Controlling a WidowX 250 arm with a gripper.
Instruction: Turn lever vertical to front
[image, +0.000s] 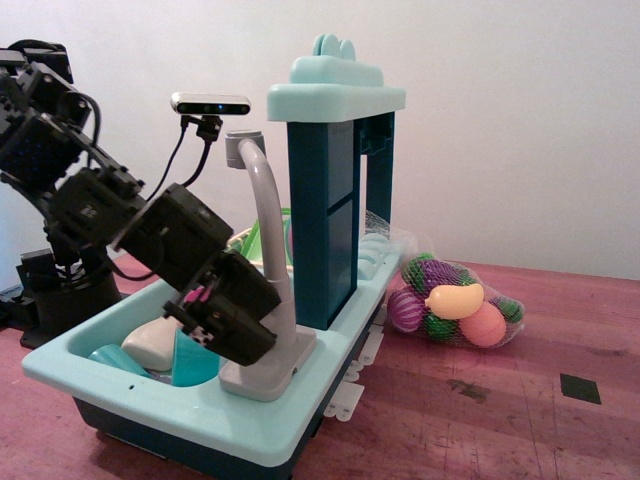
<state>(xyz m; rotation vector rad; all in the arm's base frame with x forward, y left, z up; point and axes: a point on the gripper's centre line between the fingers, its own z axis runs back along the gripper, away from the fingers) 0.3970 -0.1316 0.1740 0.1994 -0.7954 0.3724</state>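
Note:
The grey toy faucet stands on the front right rim of the light-teal toy sink (200, 425), with its tall curved spout (262, 200) and flat base plate (268, 376) in view. My black gripper (238, 335) reaches down from the left and sits right against the faucet's lower column (288, 325). The lever is hidden behind the gripper's body. The fingertips are not visible, so I cannot tell whether they are open or shut, or whether they touch the lever.
A white object (150, 342) and a teal cup (195, 360) lie in the sink basin. A dark-blue tower with a teal top (325, 200) rises just behind the faucet. A net bag of toy food (455, 305) lies on the red table at the right. A camera (210, 103) is mounted behind.

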